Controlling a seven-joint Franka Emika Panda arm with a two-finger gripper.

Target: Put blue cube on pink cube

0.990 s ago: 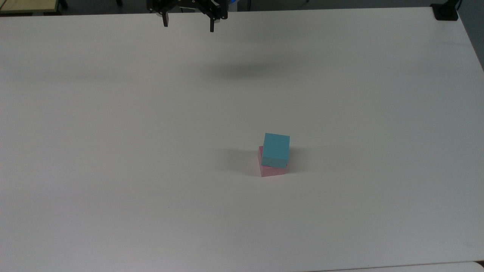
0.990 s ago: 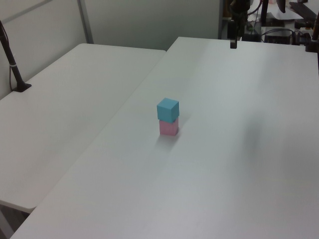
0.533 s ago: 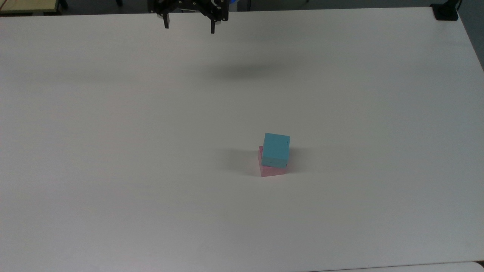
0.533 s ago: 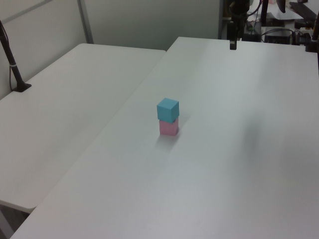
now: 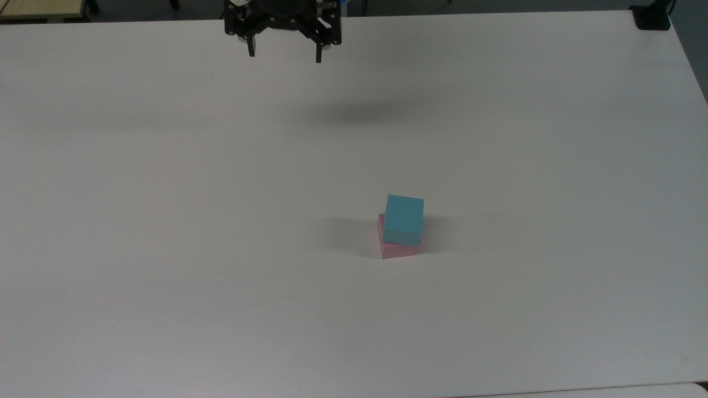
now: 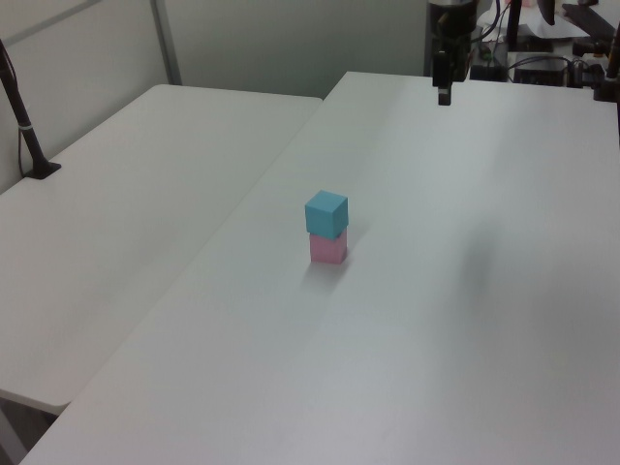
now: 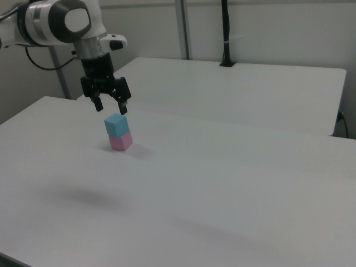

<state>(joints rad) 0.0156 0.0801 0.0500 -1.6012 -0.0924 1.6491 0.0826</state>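
The worktop (image 5: 166,221) is a plain white slab. Nearest to me the pink cube (image 5: 397,251) sits flat on it, a little to the top view's right of the middle. The blue cube (image 5: 404,219) rests on top of it, touching, turned slightly so that its edges do not line up with the pink ones; in the top view a strip of pink shows along the lower and left sides. In the left view blue (image 6: 326,214) stands squarely over pink (image 6: 328,250), and in the right view the pair, blue (image 7: 117,125) over pink (image 7: 120,141), throws a soft shadow on the white.

Farther back, the hand (image 5: 284,55) hangs in the air near the far edge of the worktop, well apart from the cubes. Its two black fingers point down and are spread wide, with nothing between them. In the right view the hand (image 7: 110,106) shows the same wide gap.

Beyond, a second white table (image 6: 126,194) stands alongside.
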